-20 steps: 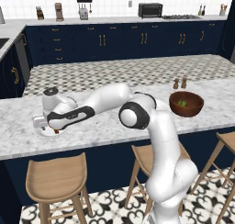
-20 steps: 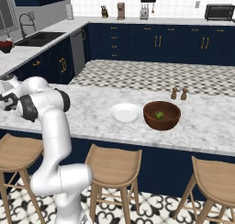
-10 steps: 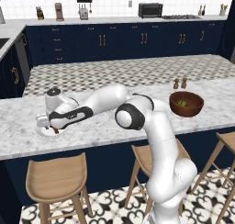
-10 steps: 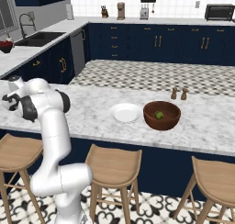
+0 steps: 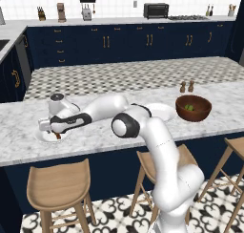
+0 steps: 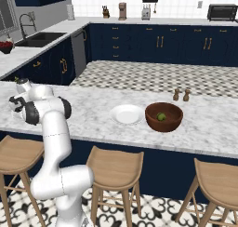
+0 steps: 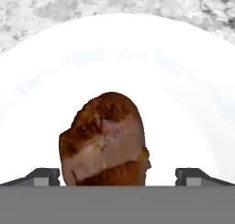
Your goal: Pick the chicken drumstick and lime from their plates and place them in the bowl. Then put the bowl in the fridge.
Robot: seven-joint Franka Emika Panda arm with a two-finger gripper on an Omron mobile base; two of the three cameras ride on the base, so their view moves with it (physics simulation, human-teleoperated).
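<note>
Small green lime (image 6: 161,116) sits in the dark reddish-brown wooden bowl (image 6: 163,124); gripper (image 7: 117,175), jaws wide, straddles the reddish-brown chicken drumstick (image 7: 105,138) on its white plate (image 7: 183,103). Fridge trip remains.

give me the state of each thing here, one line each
chicken drumstick: lying on its plate, between the open jaws, not gripped
drumstick's plate: on the counter, holding the drumstick
gripper: open, low over the drumstick
lime: in the bowl
bowl: upright on the counter, holding the lime
other plate: empty, beside the bowl
</note>
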